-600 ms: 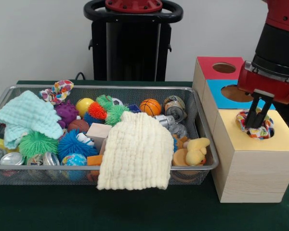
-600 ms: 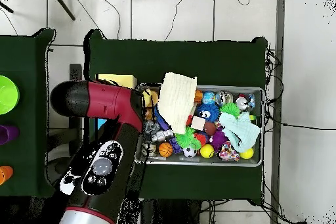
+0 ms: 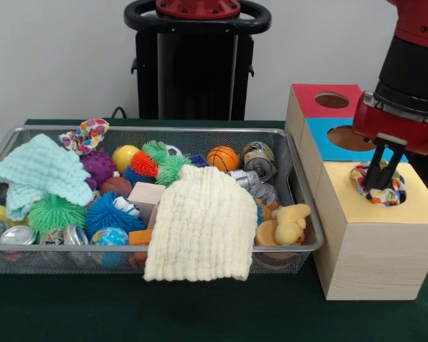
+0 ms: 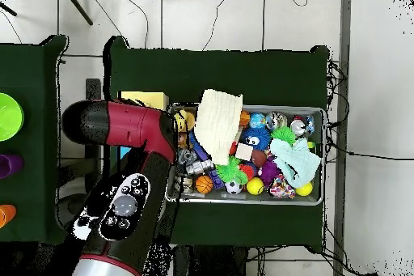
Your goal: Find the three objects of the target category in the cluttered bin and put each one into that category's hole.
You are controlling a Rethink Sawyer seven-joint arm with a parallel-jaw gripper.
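Observation:
The wire-mesh bin (image 3: 164,129) holds mixed toys and two cloths. One ruffled printed fabric piece (image 3: 85,134) lies at the bin's far left corner; it also shows in the overhead view (image 4: 281,187). A second ruffled piece (image 3: 367,187) sits in the round hole of the yellow-topped box (image 3: 357,206). My gripper (image 3: 379,182) reaches down into that hole, with its fingers closed on this piece. A third piece is not visible. In the overhead view my arm (image 4: 121,176) hides the gripper and the hole; only a corner of the yellow box (image 4: 145,99) shows.
A mint-green waffle cloth (image 3: 39,171) covers the bin's left part. A cream waffle cloth (image 3: 200,224) hangs over its near rim. Spiky balls, cans, a small basketball and a toy duck (image 3: 289,224) fill the bin. Blue-topped (image 3: 321,139) and red-topped (image 3: 310,96) boxes stand behind the yellow one.

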